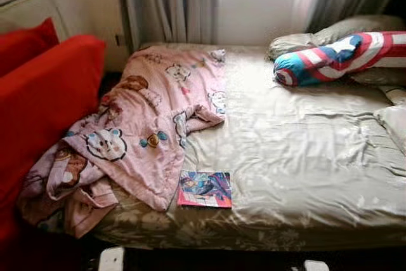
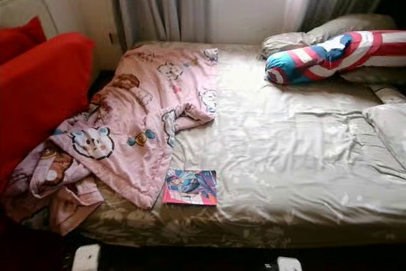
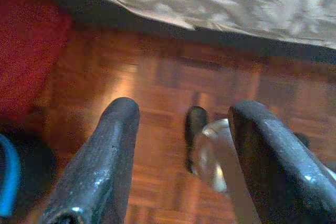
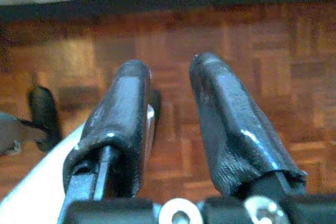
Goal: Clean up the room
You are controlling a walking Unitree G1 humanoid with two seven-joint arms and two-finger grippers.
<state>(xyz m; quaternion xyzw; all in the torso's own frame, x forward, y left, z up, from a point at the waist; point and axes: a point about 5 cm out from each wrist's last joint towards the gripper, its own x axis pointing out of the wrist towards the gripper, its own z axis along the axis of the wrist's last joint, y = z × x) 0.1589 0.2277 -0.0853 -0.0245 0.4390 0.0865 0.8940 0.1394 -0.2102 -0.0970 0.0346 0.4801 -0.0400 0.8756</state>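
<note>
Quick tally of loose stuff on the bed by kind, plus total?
Blanket: 1, pink, bear print, hanging off the bed's left edge
Book: 1, near the front edge
Bolster: 1, red, white and blue stripes
Pillows: at least 2, beige, partly hidden
Total: at least 5

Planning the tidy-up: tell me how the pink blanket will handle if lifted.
The blanket looks floppy: it lies in rumpled folds and droops over the bed edge, so it would likely sag and trail from one grip. It probably drags along the book, whose corner seems to touch it. It looks thin, likely light.
</note>
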